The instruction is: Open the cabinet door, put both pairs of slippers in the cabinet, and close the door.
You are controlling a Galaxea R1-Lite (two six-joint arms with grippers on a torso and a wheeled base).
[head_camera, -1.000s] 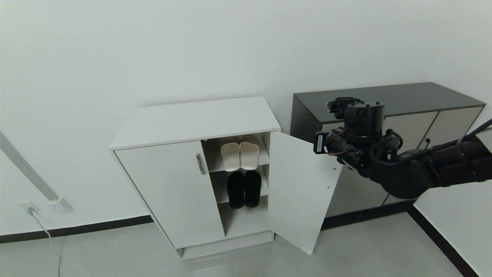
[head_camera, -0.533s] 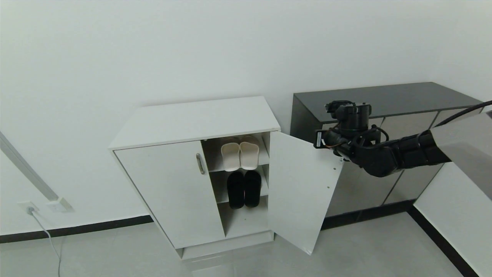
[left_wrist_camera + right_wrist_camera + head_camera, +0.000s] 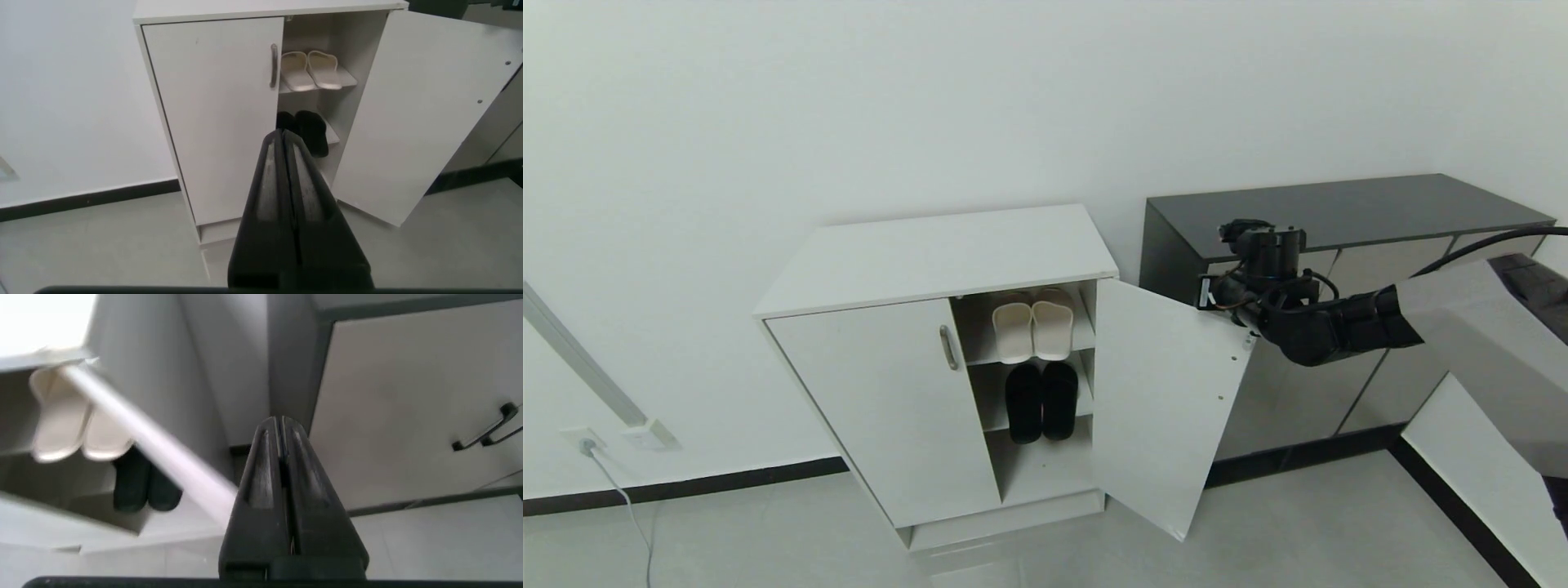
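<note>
The white cabinet [image 3: 931, 253] stands against the wall with its left door [image 3: 890, 400] closed and its right door [image 3: 1164, 392] swung wide open. A white pair of slippers [image 3: 1032, 328] lies on the top shelf and a black pair [image 3: 1041, 400] on the shelf below; both also show as the white pair [image 3: 310, 69] and the black pair [image 3: 304, 131]. My right gripper [image 3: 282, 425] is shut and empty, just behind the open door's free edge [image 3: 155, 449]. My left gripper [image 3: 282, 137] is shut and empty, held back from the cabinet front [image 3: 216, 106].
A dark sideboard [image 3: 1339, 212] with grey doors stands right of the cabinet, close behind my right arm [image 3: 1307, 327]. A wall socket and cable [image 3: 596, 457] sit low at the left. Bare grey floor [image 3: 1298, 531] lies before the cabinet.
My right arm has stretched out away from the camera, its wrist now close to the open door's free edge. The door and both pairs of slippers stay where they were.
</note>
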